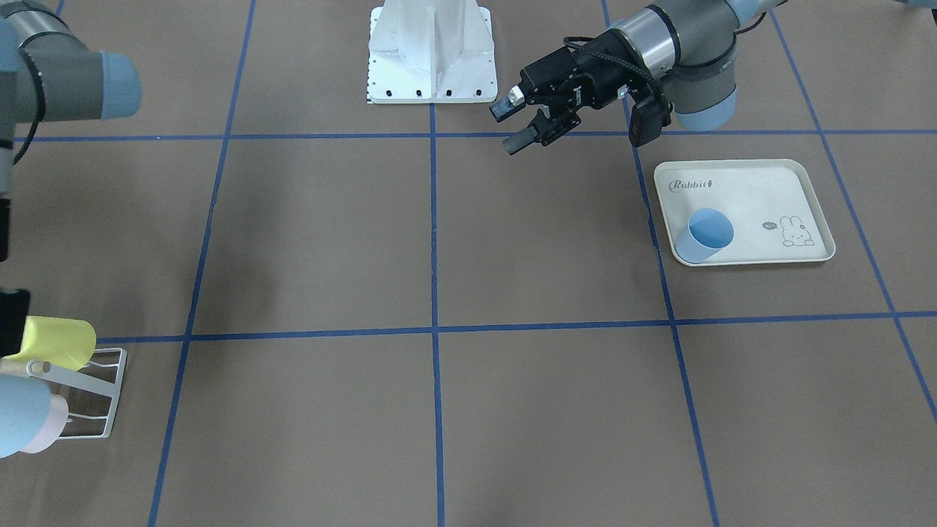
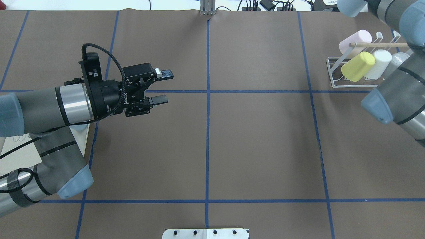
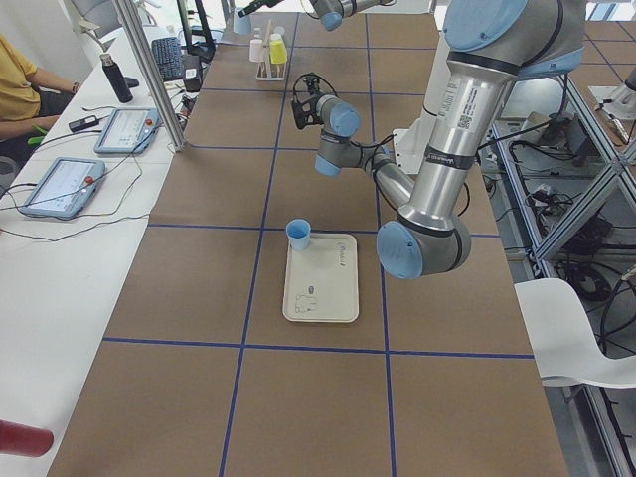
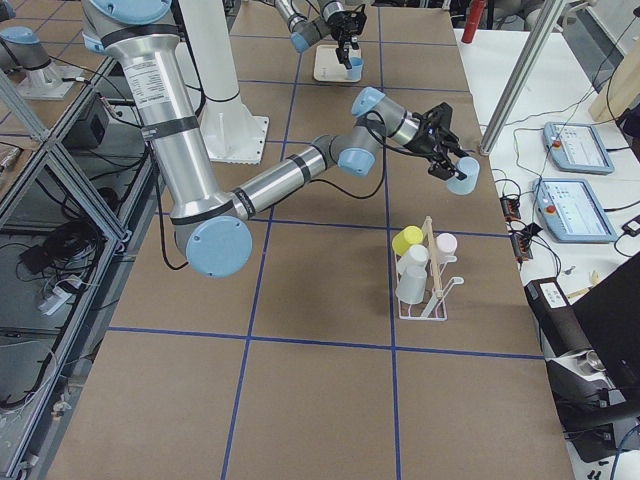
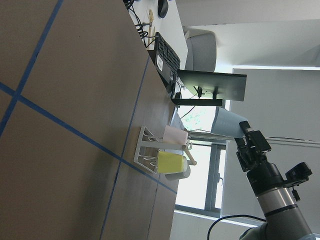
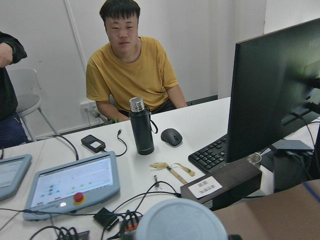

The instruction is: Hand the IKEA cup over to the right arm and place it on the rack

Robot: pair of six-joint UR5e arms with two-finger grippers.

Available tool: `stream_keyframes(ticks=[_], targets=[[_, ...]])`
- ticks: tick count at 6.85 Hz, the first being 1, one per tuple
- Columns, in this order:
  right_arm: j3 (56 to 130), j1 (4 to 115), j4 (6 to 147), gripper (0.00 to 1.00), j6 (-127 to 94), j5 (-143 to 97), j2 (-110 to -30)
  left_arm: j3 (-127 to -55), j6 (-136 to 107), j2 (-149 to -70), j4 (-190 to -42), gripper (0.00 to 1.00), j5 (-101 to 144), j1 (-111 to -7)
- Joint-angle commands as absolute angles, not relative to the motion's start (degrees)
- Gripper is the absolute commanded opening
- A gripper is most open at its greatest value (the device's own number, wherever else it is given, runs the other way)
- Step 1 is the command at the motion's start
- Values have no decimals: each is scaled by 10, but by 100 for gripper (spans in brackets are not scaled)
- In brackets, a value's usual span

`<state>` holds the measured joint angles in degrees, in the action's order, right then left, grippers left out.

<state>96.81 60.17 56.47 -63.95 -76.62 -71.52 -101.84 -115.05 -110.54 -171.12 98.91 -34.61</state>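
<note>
Over the bench's far edge near its right corner, close to the rack (image 2: 332,84), our right tool (image 5: 246,134) was clenched on the pale blue IKEA cup (image 5: 227,124), held aloft. Our left tool (image 2: 162,86) hung released and empty. We judged the cup light, stiff and smooth-walled, so best pinched firmly across its wall.

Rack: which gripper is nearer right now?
Right. The right gripper, shut on a blue cup, hangs close by the rack; the left gripper is open and far off, by the tray.
</note>
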Motion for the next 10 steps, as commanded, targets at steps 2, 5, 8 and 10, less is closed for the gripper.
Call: stream_keyframes(ticks=[2, 5, 8, 10], targets=[[922, 633, 562, 0, -588, -804, -758, -1019, -1151, -1105, -1710, 100, 972, -339], [927, 634, 561, 0, -586, -850, -781, -1015, -1151, -1105, -1710, 100, 966, -338], [922, 659, 563, 0, -585, -854, -768, -1013, -1151, -1106, -1710, 100, 965, -338], [917, 658, 562, 0, -590, -854, -773, -1012, -1151, -1105, -1710, 100, 964, -337]])
